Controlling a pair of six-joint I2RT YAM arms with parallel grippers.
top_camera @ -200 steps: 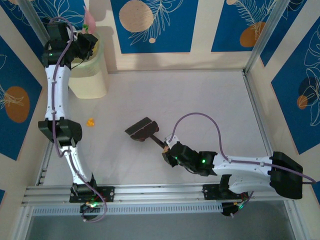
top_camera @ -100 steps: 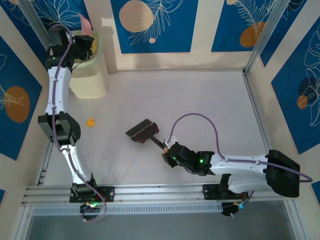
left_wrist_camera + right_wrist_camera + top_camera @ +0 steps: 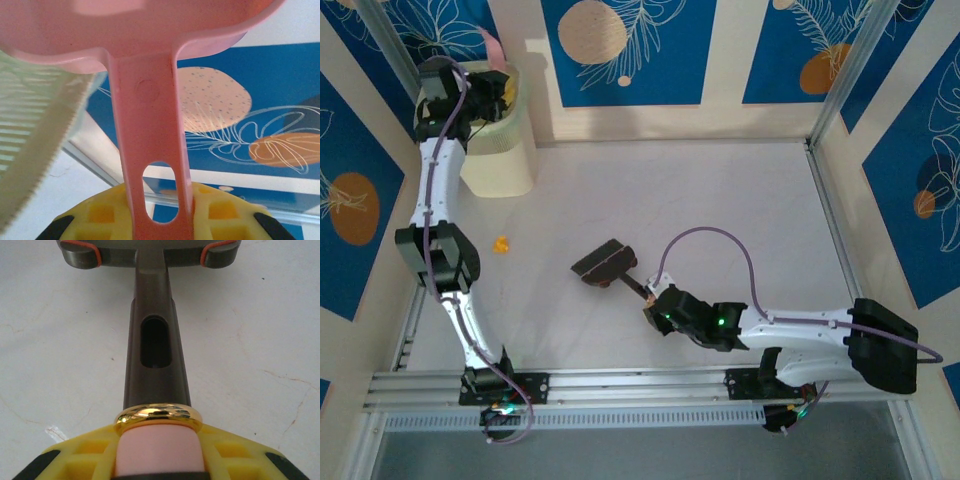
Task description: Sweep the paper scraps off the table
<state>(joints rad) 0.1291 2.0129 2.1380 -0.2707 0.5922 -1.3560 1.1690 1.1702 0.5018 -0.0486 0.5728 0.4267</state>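
One scrap (image 3: 501, 244) lies stray; left gripper (image 3: 160, 225), clamping the dustpan (image 3: 150, 100), should tilt steeply over the bin (image 3: 500, 160), right gripper (image 3: 159, 450) clutching the brush (image 3: 155, 365).

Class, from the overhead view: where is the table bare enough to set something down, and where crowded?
Bare: the table, far right, between brush and right rail. Crowded: the left side, with bin, orange paper scrap and left arm.

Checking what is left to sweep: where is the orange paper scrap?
In the top external view the orange paper scrap lies on the left of the table, nearer than the pale bin and left of the brush head.
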